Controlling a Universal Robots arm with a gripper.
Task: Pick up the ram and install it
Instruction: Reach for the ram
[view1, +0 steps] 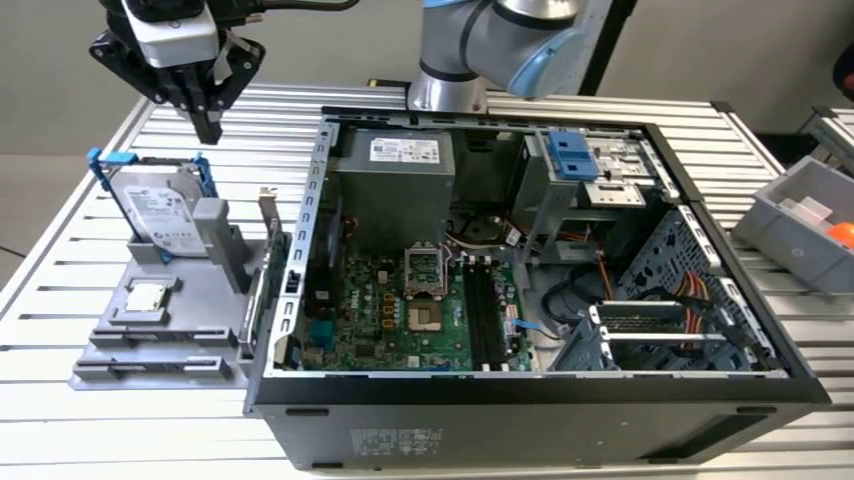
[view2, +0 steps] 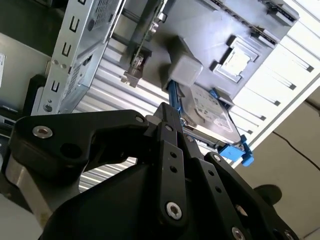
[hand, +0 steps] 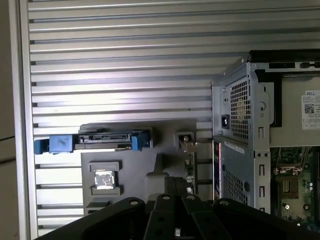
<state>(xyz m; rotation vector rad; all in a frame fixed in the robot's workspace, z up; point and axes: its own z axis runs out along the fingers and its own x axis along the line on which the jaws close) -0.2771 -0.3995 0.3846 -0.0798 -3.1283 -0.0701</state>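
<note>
A single robot arm works at a ribbed metal table (view1: 287, 105) that carries an open computer case (view1: 534, 400) and, on the exterior view's left, a grey parts holder (view1: 147, 340). The gripper (view1: 210, 128) hangs high above the far end of the holder. Its black fingers (view2: 170, 130) are drawn together into one downward point, with nothing between them. Below it, a hard drive (view1: 163, 212) in a blue carrier stands upright on the holder, and a square processor chip (view1: 147, 297) lies flat in a recess nearer the camera. The ram (view1: 267, 295) appears to be in one of the long, low slots across the end of the holder closest to the camera. It sits apart from a card with a metal bracket (view1: 268, 212), which stands along the side of the holder closest to the case. The ram sits lower than the gripper and nearer the camera, well apart from the fingertips, with the hard drive closer to the gripper than the ram is. Inside the case, the green motherboard (view1: 387, 310) lies flat, with long black slots (view1: 483, 315) running beside the processor socket.
</note>
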